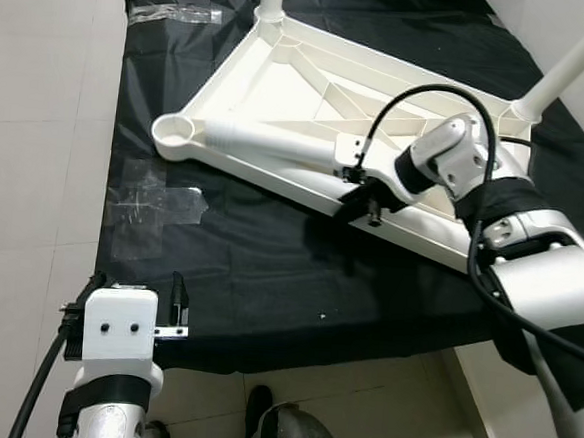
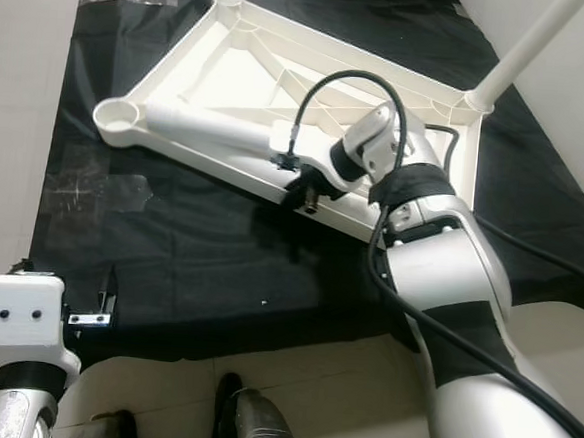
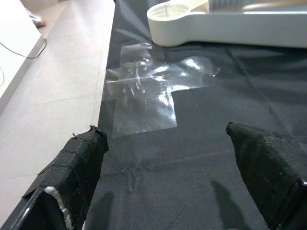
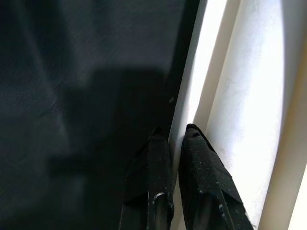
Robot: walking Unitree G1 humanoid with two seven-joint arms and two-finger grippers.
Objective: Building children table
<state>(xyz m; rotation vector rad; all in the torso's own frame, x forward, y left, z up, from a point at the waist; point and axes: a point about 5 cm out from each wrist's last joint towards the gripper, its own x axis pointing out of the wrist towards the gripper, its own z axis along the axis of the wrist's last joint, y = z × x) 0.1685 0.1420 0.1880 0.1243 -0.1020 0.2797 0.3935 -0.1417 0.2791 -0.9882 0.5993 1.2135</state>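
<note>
Right wrist view: right gripper jaws pinch the tabletop rim.

white table frame, black cloth

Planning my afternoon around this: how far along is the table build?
Two white legs already stand in the upturned white plastic tabletop. A third white leg lies loose across it beside the right gripper. The near corner socket is empty. The left gripper idles.

Right gripper fingers nearly closed, straddling white table frame edge; black sheet beside.
</note>
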